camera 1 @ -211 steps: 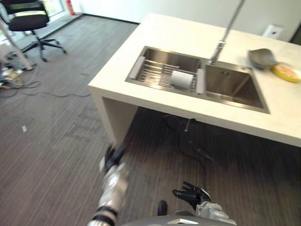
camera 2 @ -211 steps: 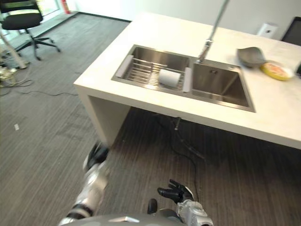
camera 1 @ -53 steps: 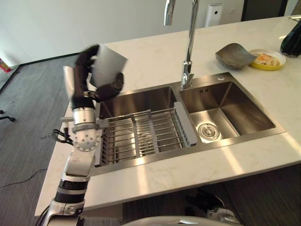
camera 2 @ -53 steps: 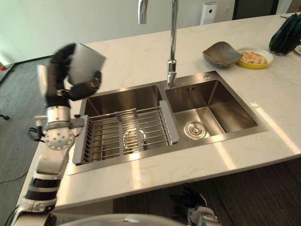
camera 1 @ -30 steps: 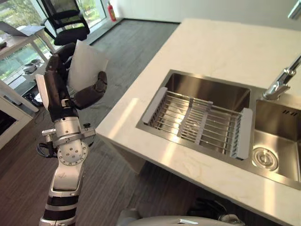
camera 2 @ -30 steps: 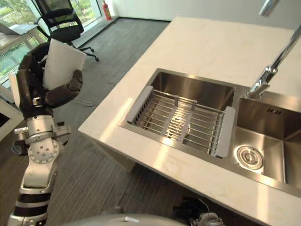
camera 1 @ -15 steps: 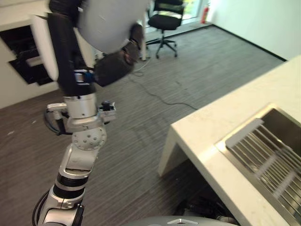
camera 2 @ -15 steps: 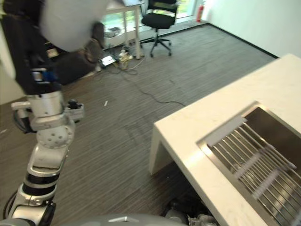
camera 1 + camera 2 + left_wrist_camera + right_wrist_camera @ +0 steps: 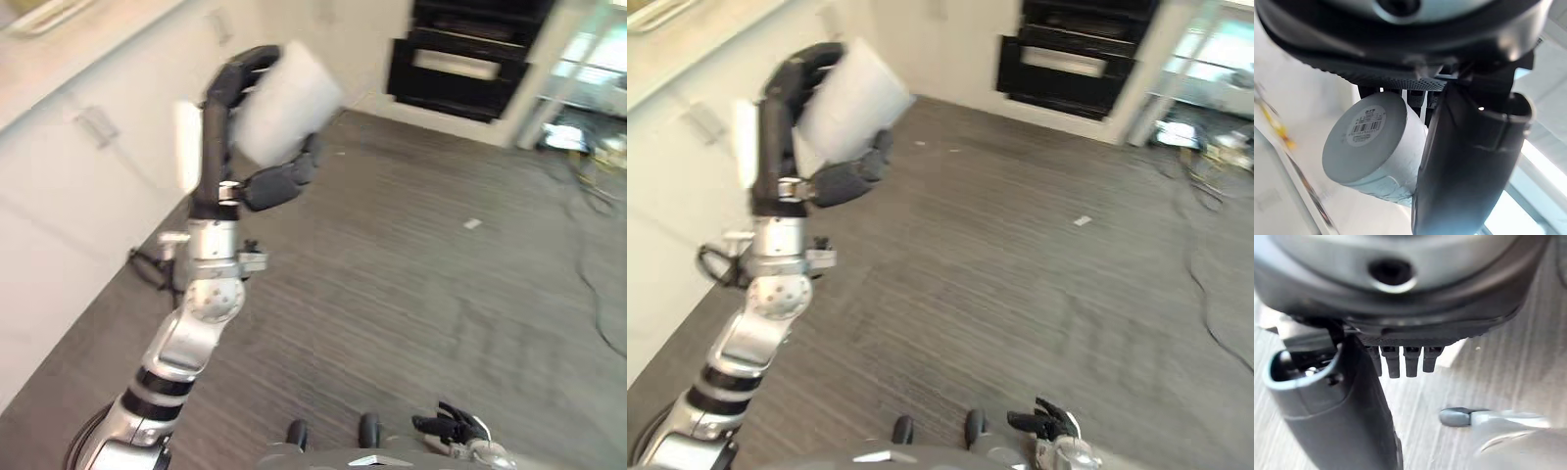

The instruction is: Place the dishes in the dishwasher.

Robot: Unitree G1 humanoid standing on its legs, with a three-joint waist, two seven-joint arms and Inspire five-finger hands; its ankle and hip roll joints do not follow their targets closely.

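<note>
My right robot hand [image 9: 453, 428] hangs low over the dark striped floor [image 9: 421, 294], its fingers loose and straight with nothing in them. My left robot hand [image 9: 245, 157] is raised high above that floor, fingers and thumb curled round a white cup [image 9: 286, 100], which tilts in my grip with its labelled base [image 9: 1365, 122] toward my wrist. Beyond the cup, across the floor, a black built-in oven [image 9: 470, 54] sits in the far wall.
</note>
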